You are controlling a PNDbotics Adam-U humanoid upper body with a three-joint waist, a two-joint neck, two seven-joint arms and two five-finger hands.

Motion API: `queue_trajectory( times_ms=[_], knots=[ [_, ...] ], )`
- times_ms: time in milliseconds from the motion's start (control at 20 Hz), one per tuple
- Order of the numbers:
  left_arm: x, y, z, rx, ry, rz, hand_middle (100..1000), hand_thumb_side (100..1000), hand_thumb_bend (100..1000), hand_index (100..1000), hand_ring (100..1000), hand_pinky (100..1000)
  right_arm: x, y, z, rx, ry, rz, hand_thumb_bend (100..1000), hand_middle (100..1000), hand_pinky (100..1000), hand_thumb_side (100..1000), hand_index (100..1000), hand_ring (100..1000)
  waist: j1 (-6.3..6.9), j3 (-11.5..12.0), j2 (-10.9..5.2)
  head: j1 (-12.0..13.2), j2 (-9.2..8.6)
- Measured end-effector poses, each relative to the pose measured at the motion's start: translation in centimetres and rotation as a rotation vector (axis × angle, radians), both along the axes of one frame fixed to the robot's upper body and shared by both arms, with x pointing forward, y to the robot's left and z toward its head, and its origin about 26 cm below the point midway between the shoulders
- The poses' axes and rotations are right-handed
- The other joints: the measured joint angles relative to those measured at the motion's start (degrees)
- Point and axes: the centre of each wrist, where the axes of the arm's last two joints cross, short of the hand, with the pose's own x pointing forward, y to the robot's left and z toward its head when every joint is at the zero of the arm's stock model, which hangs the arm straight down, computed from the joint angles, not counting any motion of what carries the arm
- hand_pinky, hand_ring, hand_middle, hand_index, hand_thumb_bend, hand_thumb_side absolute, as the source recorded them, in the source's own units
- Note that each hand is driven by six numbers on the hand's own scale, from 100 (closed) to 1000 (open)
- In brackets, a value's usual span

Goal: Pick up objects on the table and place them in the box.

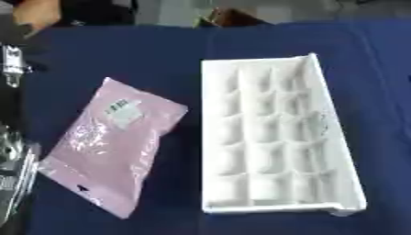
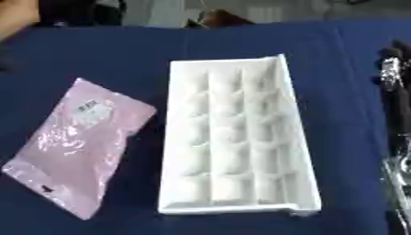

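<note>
Here, the pink bag (image 1: 112, 144) lies flat on the blue cloth (image 1: 160, 59), at about nine o'clock from the white tray (image 1: 273, 137) (its cells in three columns), close beside it but apart. Left hand (image 1: 12, 158) shows at the left edge, right hand (image 2: 395, 69) at the right edge; their fingers cannot be made out.

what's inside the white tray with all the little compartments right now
Nothing shows inside the white plastic compartment tray: its visible cells look bare and white. The flat pink plastic packet lies apart, to its left on the dark blue tablecloth. What is beneath the tray is covered.
</note>
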Motion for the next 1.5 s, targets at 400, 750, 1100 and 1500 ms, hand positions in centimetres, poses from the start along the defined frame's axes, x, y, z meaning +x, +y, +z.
queue_trajectory(
  times_ms=[400, 750, 1100, 1500],
  knots=[
    [0.0, 0.0, -0.1, 0.004, -0.001, -0.010, 793, 895, 383, 941, 666, 542, 0.0, 0.0, -0.1, 0.000, 0.003, -0.001, 100, 832, 804, 847, 944, 850, 0.00, 0.00, 0.00, 0.00, 0.00],
    [-0.4, 0.7, 0.9, 0.136, -0.019, -0.028, 817, 885, 678, 935, 708, 626, 0.0, 0.0, -0.1, 0.000, 0.003, -0.001, 100, 833, 804, 846, 944, 850, 0.03, -0.09, 0.00, 0.00, 0.00],
    [-2.3, 3.2, 7.0, 0.862, 0.040, -0.025, 829, 851, 911, 923, 737, 717, -0.1, -0.1, -0.1, -0.001, 0.005, -0.001, 100, 833, 804, 846, 945, 849, 0.95, -0.42, -0.08, -0.01, -0.04],
    [-2.3, 3.1, 8.7, 1.133, 0.126, -0.051, 832, 856, 935, 920, 742, 725, -0.1, -0.1, -0.2, -0.002, 0.008, -0.001, 100, 832, 804, 846, 945, 849, 0.75, -0.69, -0.12, -0.02, -0.55]
  ],
)
